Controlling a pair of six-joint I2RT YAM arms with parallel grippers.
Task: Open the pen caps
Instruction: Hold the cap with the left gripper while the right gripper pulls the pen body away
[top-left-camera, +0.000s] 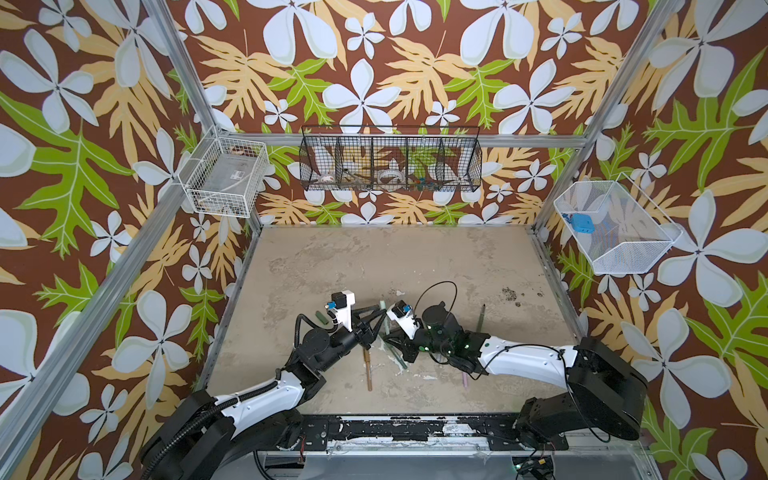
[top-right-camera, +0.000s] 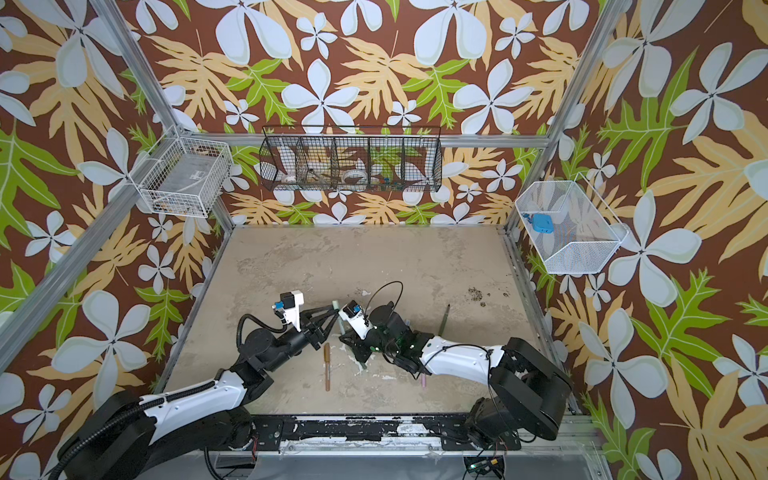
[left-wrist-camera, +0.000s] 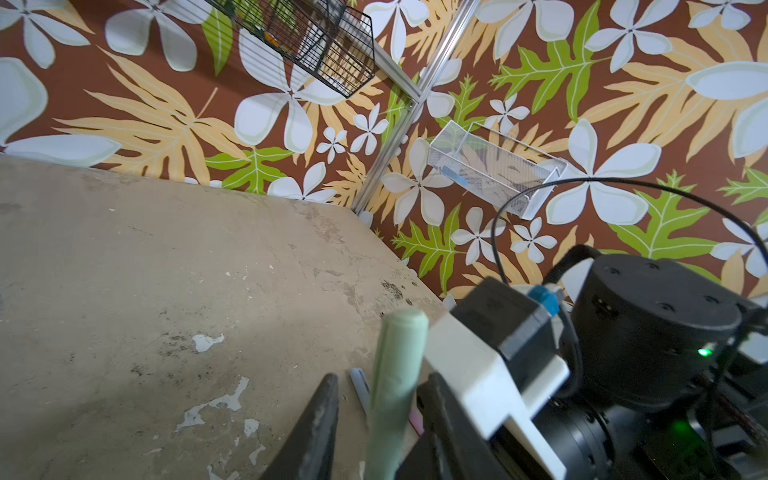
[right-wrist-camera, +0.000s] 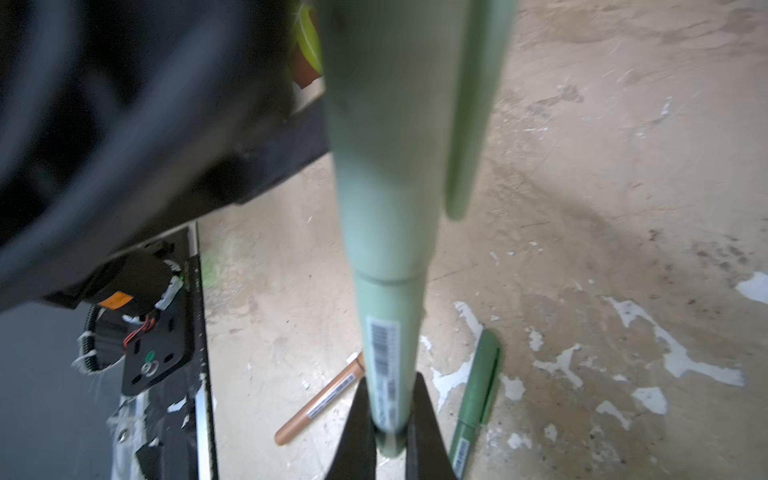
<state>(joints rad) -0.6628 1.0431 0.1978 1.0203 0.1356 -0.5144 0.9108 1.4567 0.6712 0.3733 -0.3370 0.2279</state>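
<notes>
Right wrist view: the right hand (right-wrist-camera: 388, 415) pinches the barrel of a sage green pen (right-wrist-camera: 384, 332). The left hand (left-wrist-camera: 382, 378) straddles the pen cap (left-wrist-camera: 399, 353), slightly spread, one finger not touching.

Wallpaper (top-left-camera: 374, 62) here is wild: brown with big white flowers plus green and tan leaves, on all three sides. Aluminium frame posts (top-left-camera: 178, 62) run up the corners. The tabletop (top-left-camera: 415, 257) is beige, pretty scuffed, with stains and chipped white patches. A black wire basket (top-left-camera: 471, 166) hangs on the back wall, a white wire basket (top-left-camera: 220, 203) on the left, and a white mesh basket (top-left-camera: 631, 257) on the right with something blue (top-left-camera: 578, 223) in it.
</notes>
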